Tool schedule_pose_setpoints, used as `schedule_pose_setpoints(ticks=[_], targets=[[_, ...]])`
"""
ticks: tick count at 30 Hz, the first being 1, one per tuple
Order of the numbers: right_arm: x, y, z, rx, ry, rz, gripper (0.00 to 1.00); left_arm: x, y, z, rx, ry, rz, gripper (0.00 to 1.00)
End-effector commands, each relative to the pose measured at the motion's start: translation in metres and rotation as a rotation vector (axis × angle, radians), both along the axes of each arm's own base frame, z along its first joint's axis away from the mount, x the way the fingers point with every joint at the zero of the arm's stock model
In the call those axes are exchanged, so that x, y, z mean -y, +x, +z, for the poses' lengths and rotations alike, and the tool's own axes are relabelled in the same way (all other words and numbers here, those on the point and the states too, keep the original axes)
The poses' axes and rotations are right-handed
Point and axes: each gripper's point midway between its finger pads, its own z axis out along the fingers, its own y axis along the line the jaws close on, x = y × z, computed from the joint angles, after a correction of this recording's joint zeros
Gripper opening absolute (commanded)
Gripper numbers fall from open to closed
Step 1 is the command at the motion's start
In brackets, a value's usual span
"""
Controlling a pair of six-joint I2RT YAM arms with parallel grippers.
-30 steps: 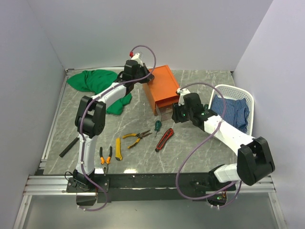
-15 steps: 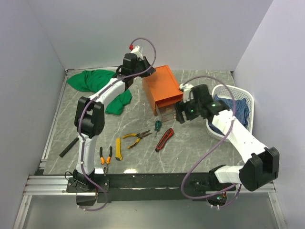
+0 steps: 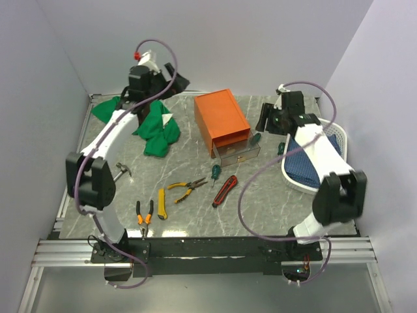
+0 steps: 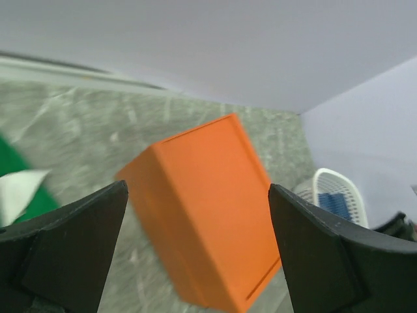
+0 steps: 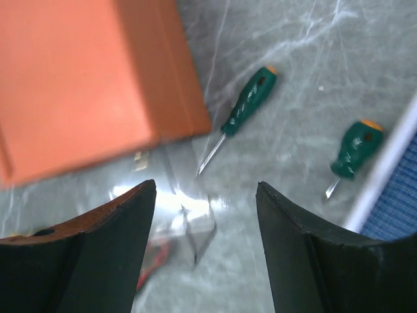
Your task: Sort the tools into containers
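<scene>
Bright, even light; motion blur smears the orange box (image 5: 78,78).

The top camera looks down from high above the near edge of the table (image 3: 195,222) and takes in all of it, from far. The left wrist camera is raised at the far left and faces obliquely down toward the orange box (image 4: 208,215) and the white basket (image 4: 329,195). The right wrist camera looks steeply down, very near, at the box's front corner, a long green screwdriver (image 5: 244,111) and a short green screwdriver (image 5: 355,147). All three views share the box.
</scene>
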Motion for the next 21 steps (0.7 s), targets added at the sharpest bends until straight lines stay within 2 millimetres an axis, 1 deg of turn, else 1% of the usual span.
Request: schedule_pose_setpoints(ticks=[1,2,3,4,5,6,7,8,9,10,11,13,14,16,17,18,21], targets=[[0.003,0.051,0.0,0.011,0.08,-0.154,0.68,-0.043,-0.024,-0.012,-0.042,0.08,0.065,0.95],[0.008,0.055,-0.006,-0.018,0.085,-0.181,0.66,-0.055,-0.026,-0.016,-0.047,0.101,0.088,0.95],[0.013,0.066,-0.015,-0.043,0.088,-0.213,0.64,-0.062,-0.03,-0.02,-0.054,0.114,0.107,0.95],[0.013,0.07,-0.02,-0.065,0.112,-0.243,0.63,-0.072,-0.036,-0.027,-0.066,0.136,0.14,0.96],[0.013,0.071,-0.026,-0.093,0.124,-0.249,0.63,-0.079,-0.039,-0.032,-0.066,0.167,0.152,0.96],[0.013,0.08,-0.033,-0.11,0.135,-0.253,0.63,-0.084,-0.042,-0.037,-0.072,0.189,0.167,0.96],[0.011,0.083,-0.038,-0.126,0.141,-0.259,0.63,-0.089,-0.048,-0.045,-0.083,0.213,0.179,0.96],[0.011,0.085,-0.042,-0.139,0.143,-0.266,0.63,-0.095,-0.049,-0.049,-0.081,0.245,0.195,0.96],[0.012,0.091,-0.05,-0.154,0.142,-0.278,0.63,-0.098,-0.051,-0.054,-0.086,0.262,0.204,0.97],[0.013,0.093,-0.055,-0.168,0.141,-0.298,0.63,-0.1,-0.054,-0.064,-0.107,0.283,0.205,0.97],[0.013,0.093,-0.06,-0.183,0.139,-0.307,0.63,-0.105,-0.054,-0.07,-0.115,0.31,0.218,0.97],[0.013,0.095,-0.072,-0.211,0.131,-0.322,0.61,-0.109,-0.056,-0.083,-0.145,0.334,0.219,0.97],[0.015,0.094,-0.078,-0.222,0.111,-0.337,0.6,-0.111,-0.057,-0.086,-0.153,0.34,0.219,0.97],[0.013,0.092,-0.09,-0.25,0.109,-0.35,0.56,-0.114,-0.057,-0.094,-0.168,0.349,0.22,0.98],[0.014,0.091,-0.095,-0.259,0.091,-0.367,0.56,-0.116,-0.056,-0.096,-0.172,0.357,0.219,0.98],[0.012,0.09,-0.102,-0.271,0.086,-0.371,0.55,-0.122,-0.055,-0.099,-0.177,0.375,0.251,0.98],[0.006,0.087,-0.116,-0.302,0.077,-0.394,0.54,-0.126,-0.055,-0.103,-0.184,0.399,0.258,0.98]])
